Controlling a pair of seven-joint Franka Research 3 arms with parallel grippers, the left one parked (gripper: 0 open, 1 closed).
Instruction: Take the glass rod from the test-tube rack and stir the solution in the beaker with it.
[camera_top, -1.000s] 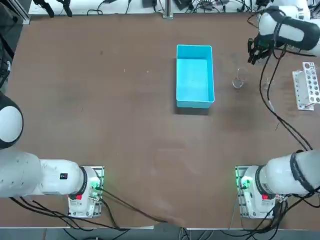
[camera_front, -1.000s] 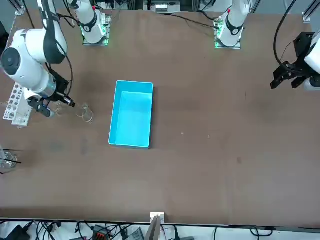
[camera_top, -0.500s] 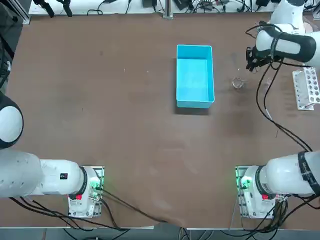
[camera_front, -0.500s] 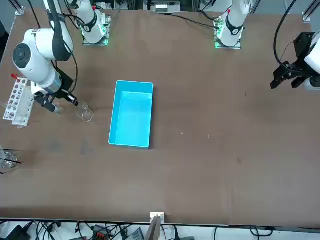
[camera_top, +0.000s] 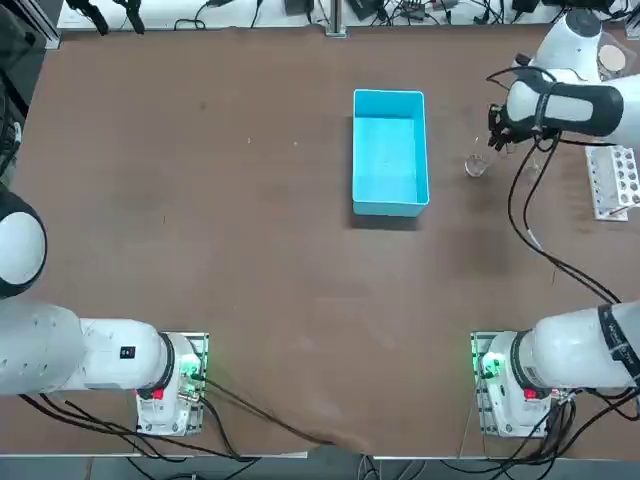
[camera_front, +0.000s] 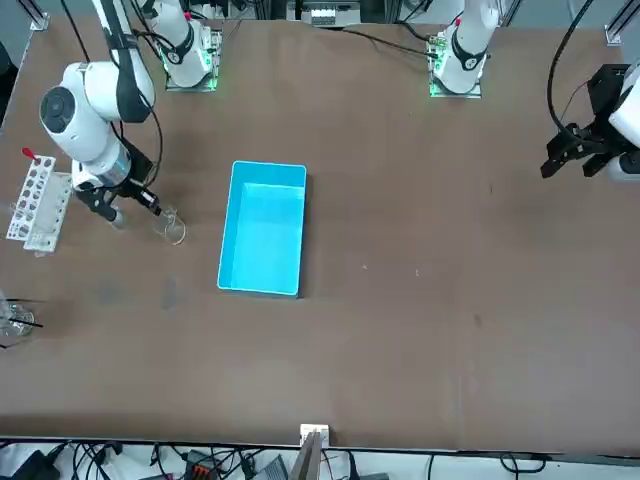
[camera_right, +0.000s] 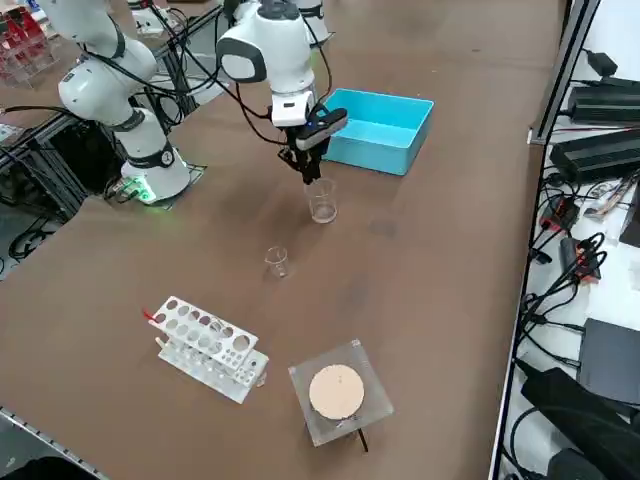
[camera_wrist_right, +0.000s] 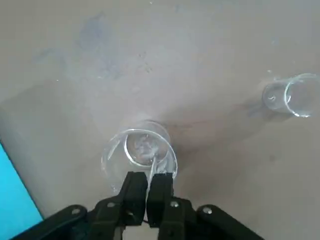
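Gripping glass rod (camera_wrist_right: 151, 168), end effector (camera_wrist_right: 148, 186) over beaker (camera_wrist_right: 138, 156)

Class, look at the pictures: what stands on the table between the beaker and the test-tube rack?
A tiny clear glass stands between the beaker and the test-tube rack, plainest in the right side view. The right gripper hangs over the beaker.

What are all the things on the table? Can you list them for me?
Beaker: one, clear, between the tray and the rack, under the gripper.
Glass rod: one, clear, thin, held in the gripper, tip in the beaker.
Small glass: one, clear, between beaker and rack.
Rack: one, white, with round holes, near the table's right edge.
Tray: one, blue, mid-table.
Clear square block: one, with a tan round disc on top, beside the rack.
Table: one, brown.
Right gripper: one, black, above the beaker, shut on the rod.
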